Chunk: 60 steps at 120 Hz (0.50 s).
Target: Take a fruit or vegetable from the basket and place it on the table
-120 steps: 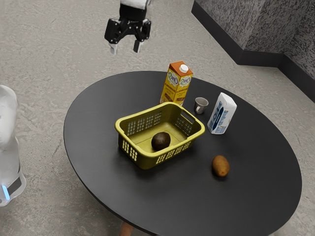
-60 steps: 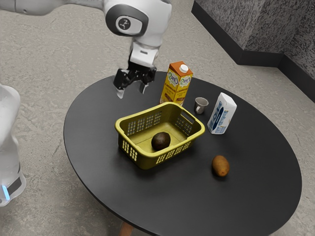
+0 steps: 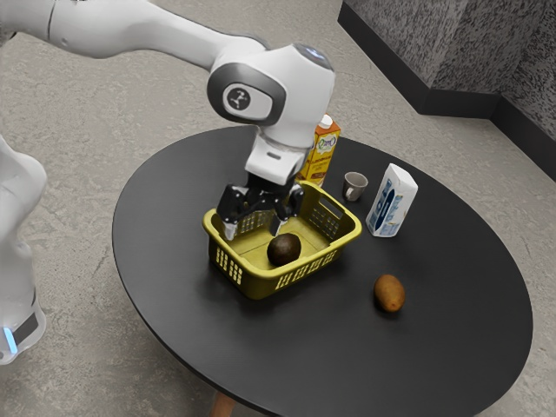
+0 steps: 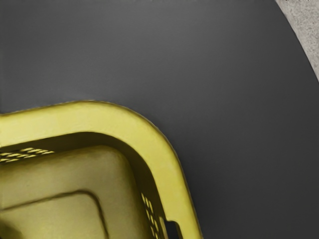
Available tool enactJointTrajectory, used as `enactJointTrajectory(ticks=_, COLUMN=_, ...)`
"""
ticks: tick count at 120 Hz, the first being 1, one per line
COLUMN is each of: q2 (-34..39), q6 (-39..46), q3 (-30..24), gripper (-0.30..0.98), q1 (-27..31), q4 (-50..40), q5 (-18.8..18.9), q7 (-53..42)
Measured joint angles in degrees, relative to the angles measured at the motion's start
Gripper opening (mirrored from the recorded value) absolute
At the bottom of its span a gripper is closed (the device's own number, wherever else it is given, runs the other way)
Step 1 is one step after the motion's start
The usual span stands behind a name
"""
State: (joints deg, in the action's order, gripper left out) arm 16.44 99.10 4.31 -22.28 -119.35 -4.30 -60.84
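Black gripper (image 3: 254, 228), 2 fingers parted, partly occludes the yellow basket (image 4: 99, 117) containing a dark fruit (image 3: 284, 250); the arm (image 3: 282, 100) overlaps an orange carton (image 3: 323, 156).

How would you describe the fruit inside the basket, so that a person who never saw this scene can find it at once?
On the round black table stands a yellow-green basket with perforated walls. Inside lies one rounded fruit, nearly black, perhaps an avocado. The brown fruit is lighter and lies outside the basket, on the tabletop.
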Motion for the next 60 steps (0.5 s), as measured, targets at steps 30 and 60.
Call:
enactJointTrajectory(ticks=30, q2=-0.64, q6=4.71, q3=0.00, gripper=0.69, q1=0.27, q4=-0.44, q5=7.70, q7=0.19)
enactJointTrajectory(ticks=60, q2=-4.17, q6=8.78, q3=0.60, gripper=0.69, q1=1.03, q4=-0.24, q5=14.19, q7=0.37)
